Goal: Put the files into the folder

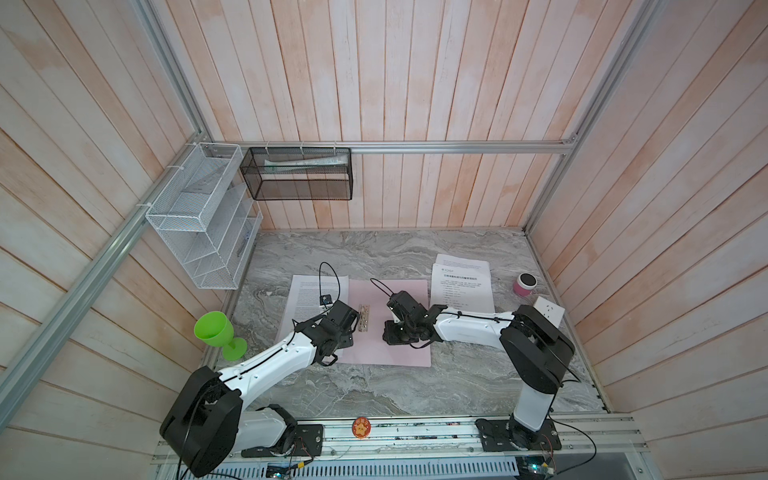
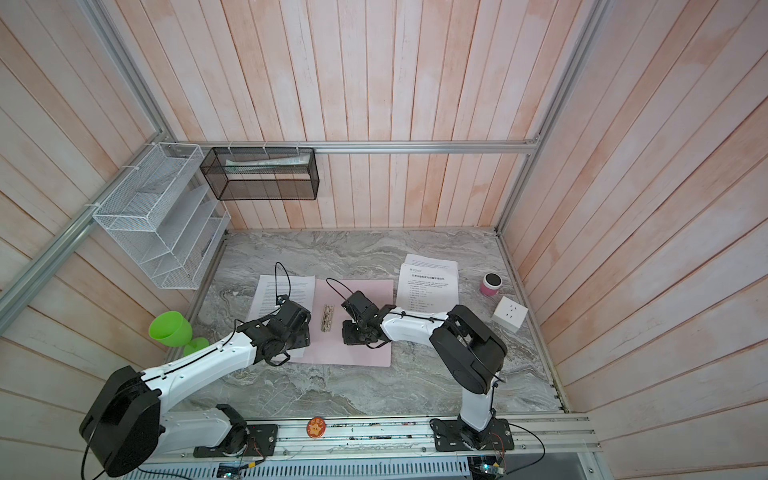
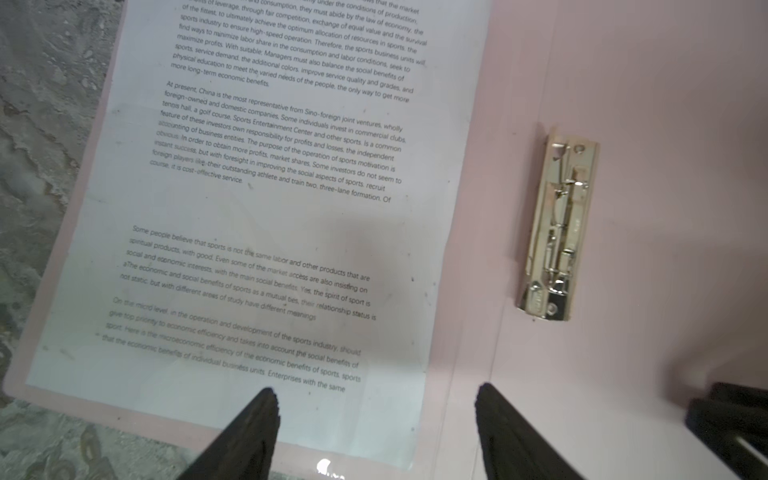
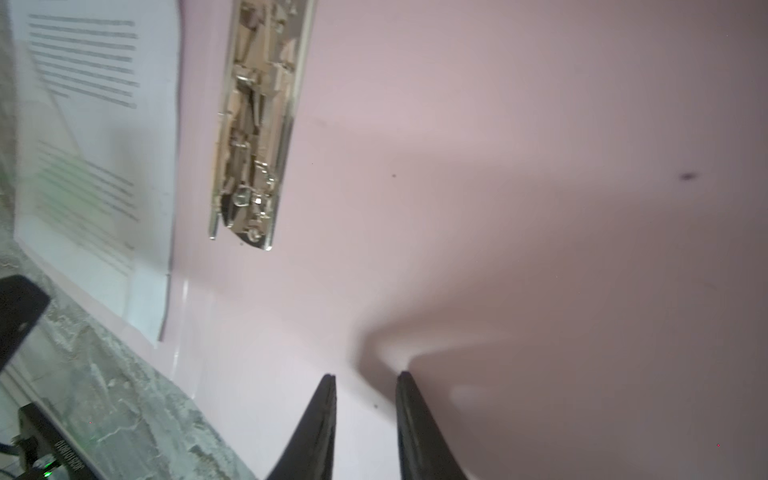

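Hovering near the open folder's [image 1: 386,353] front edge, the left gripper [image 3: 376,390] spreads wide above a sheet [image 3: 266,216] lying in its left half. The right gripper [image 4: 366,375], narrowly parted and empty, sits low over the bare right half, likely to keep it flat. Farther back, more files [image 1: 461,286] wait beside it.

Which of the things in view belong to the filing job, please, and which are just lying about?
Job: pink folder, metal clip, sheet on its left cover, paper stack.
Lying about: green goblet, pink pot, white socket block, white rack, black basket.
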